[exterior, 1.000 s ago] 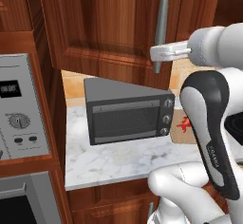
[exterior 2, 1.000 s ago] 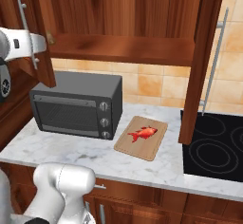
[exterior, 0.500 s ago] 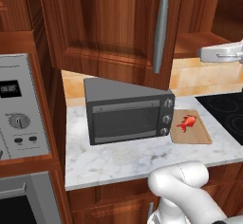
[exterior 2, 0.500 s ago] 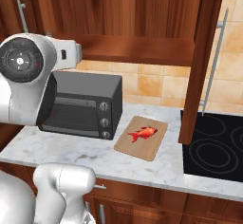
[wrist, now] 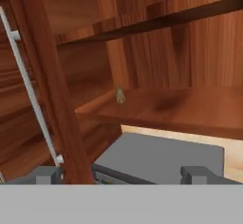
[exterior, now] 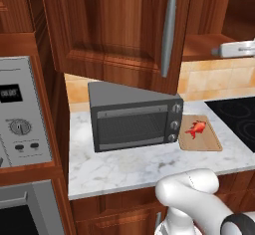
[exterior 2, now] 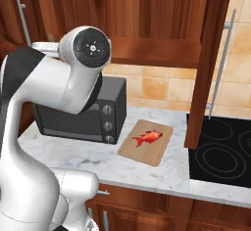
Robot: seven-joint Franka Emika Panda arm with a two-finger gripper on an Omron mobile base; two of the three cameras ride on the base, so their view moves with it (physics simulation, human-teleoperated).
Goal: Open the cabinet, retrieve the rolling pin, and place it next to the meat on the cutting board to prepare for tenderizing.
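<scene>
The cabinet [exterior 2: 157, 10] stands open, its plain wood shelf [wrist: 180, 105] in front of my hand. A small brownish stub on that shelf, toward the back, looks like the rolling pin [wrist: 120, 95] seen end-on. My gripper [wrist: 123, 175] is open and holds nothing, level with the shelf and well short of the pin. It also shows at the right edge of the left base view, gripper [exterior: 219, 52]. The red meat [exterior 2: 148, 137] lies on the tan cutting board [exterior 2: 158, 152] on the counter, right of the toaster oven; meat [exterior: 196, 128], cutting board [exterior: 211, 142].
The left cabinet door [exterior: 119, 30] hangs open over the grey toaster oven [exterior: 134, 119]; its edge [wrist: 52, 90] and silver handle [wrist: 28, 90] are close on my hand's left. The right door [exterior 2: 208, 54] stands edge-on above the black cooktop [exterior 2: 220, 149]. A wall oven panel [exterior: 20, 114] is far left.
My arm has swung from in front of the left door's handle across to the right, up to the open cabinet's shelf. The gripper stays open.
</scene>
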